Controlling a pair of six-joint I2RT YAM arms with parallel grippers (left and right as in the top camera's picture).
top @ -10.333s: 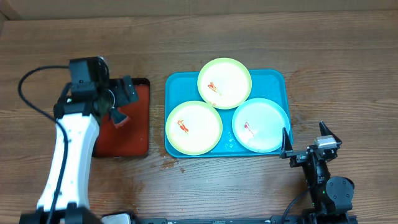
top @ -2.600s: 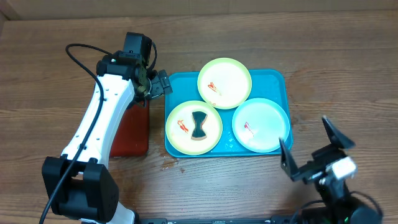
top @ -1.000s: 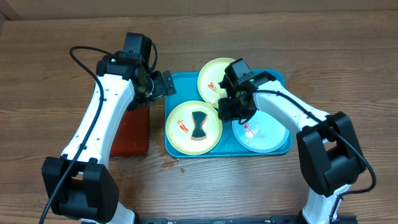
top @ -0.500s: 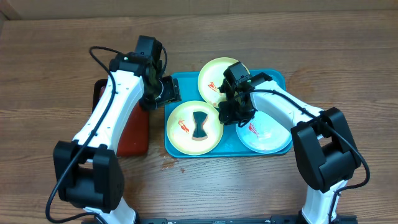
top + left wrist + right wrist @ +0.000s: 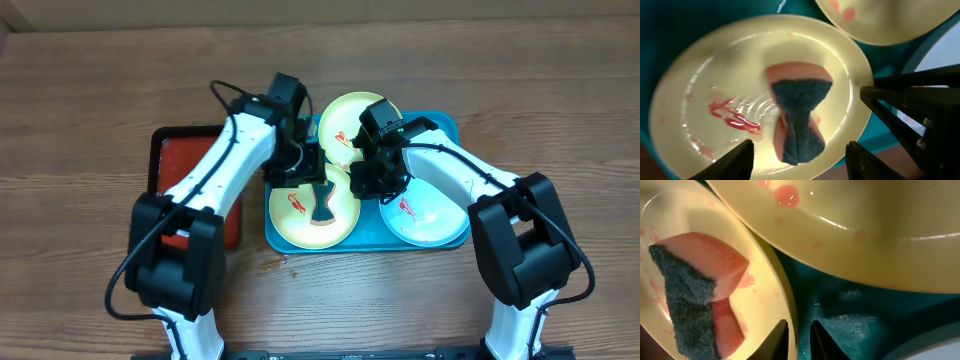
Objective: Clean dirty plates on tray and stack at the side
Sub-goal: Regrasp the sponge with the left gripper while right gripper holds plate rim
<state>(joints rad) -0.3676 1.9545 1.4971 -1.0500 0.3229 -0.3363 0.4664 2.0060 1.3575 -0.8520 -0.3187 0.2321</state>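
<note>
Wood-grain table (image 5: 80, 120) carries the blue tray (image 5: 445, 122), and all three plates lie on it, none stacked at the side, so by my reading you are at the start of the wiping. Your left gripper (image 5: 799, 152) hangs released, one finger on either side of the sponge (image 5: 797, 107). The sponge lies loose on the near yellow plate (image 5: 710, 70) directly beneath the gripper, its dark scouring face showing. Lower straight down, close across the sponge's narrow waist, then press flat and drag it toward the red smear (image 5: 735, 112), which lies off to one side of the left gripper. Your right gripper (image 5: 799, 340) has its fingers narrowed about this same plate's rim, but you cannot tell from these views whether it is truly clamped. Make sure of that before you scrub, or the plate will likely skate on the wet tray. Room is tight. The two grippers sit close together over one plate, so keep your strokes heading away from the right gripper. The far yellow plate (image 5: 865, 235) has its rim just beside the right gripper, and the white plate (image 5: 430, 215) lies just on its other side. Past the left arm sits the red tray (image 5: 175, 155). Bare table outward of the right arm looks the better place to stack.
</note>
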